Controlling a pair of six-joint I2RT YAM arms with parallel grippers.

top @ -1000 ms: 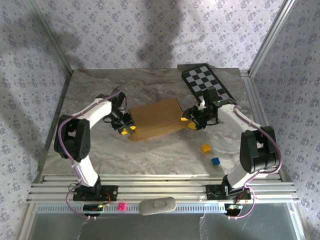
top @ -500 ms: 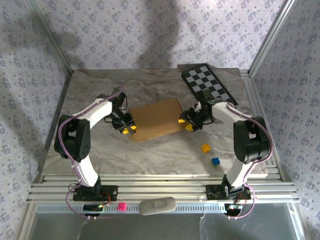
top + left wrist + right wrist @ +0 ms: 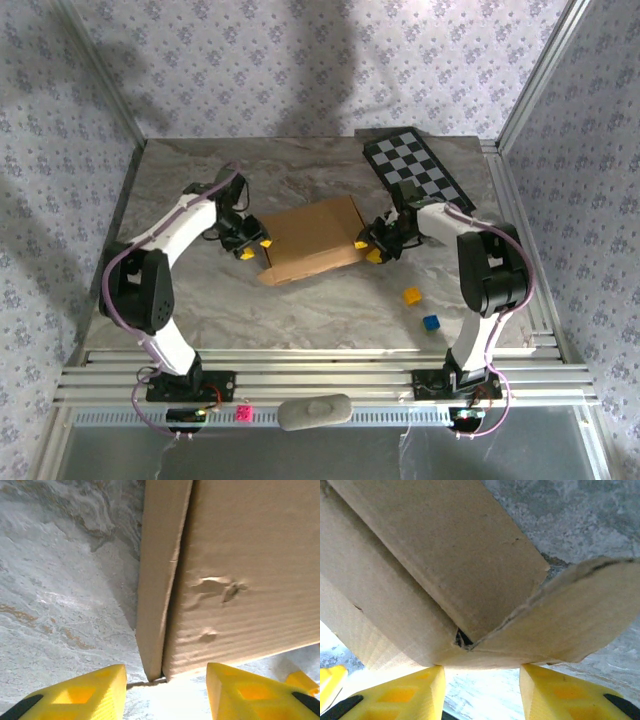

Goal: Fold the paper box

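The paper box (image 3: 310, 240) is a flat brown cardboard piece lying mid-table. My left gripper (image 3: 250, 245) sits at its left near corner. In the left wrist view the yellow fingers (image 3: 80, 695) stand apart, and the box's corner (image 3: 200, 580) with its raised side strip lies just beyond the gap, so the left gripper (image 3: 165, 695) is open. My right gripper (image 3: 372, 248) is at the box's right end. Its yellow fingers (image 3: 560, 692) are spread just below a box corner (image 3: 470, 580) where two flaps meet, and the right gripper (image 3: 482, 690) holds nothing.
A black-and-white checkered board (image 3: 412, 168) lies at the back right. A yellow cube (image 3: 411, 296) and a blue cube (image 3: 431, 322) sit on the marble near the right arm's base. Metal frame posts and patterned walls bound the table.
The left gripper slid slightly up along the box's left edge and opened wider. The right gripper edged left against the box's right end, its fingers drawing closer together, and the right arm's elbow swung inward.
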